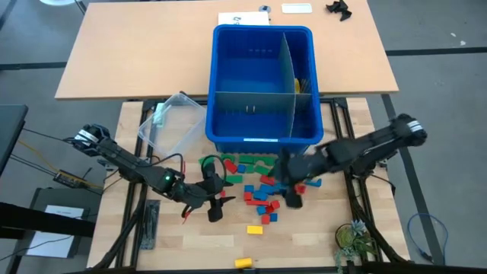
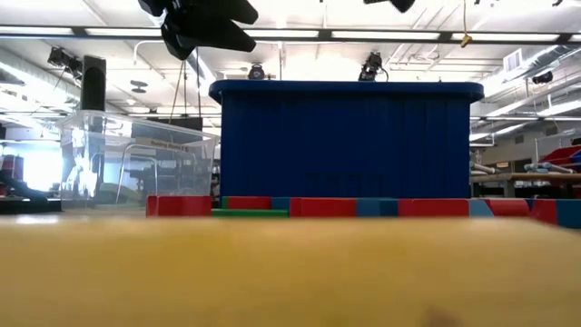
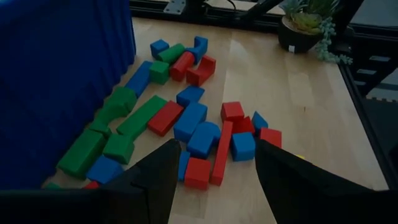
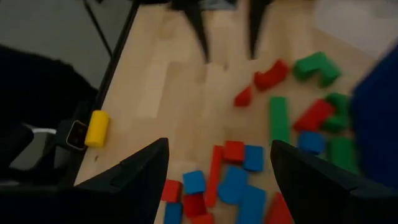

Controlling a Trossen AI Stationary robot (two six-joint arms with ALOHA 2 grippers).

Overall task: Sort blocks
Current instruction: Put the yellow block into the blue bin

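Red, blue and green blocks lie scattered on the wooden table in front of the blue bin. A yellow block lies nearer the front edge, and another yellow block sits at that edge. My left gripper hovers open at the pile's left side; in its wrist view a long red block and blue blocks show between the fingers. My right gripper hangs open over the pile's right part. Neither holds anything.
The blue bin has dividers making three compartments, with something yellow in the far right one. A clear tub stands left of the bin. A small potted plant sits at the front right. In the low view the blocks form a row before the bin.
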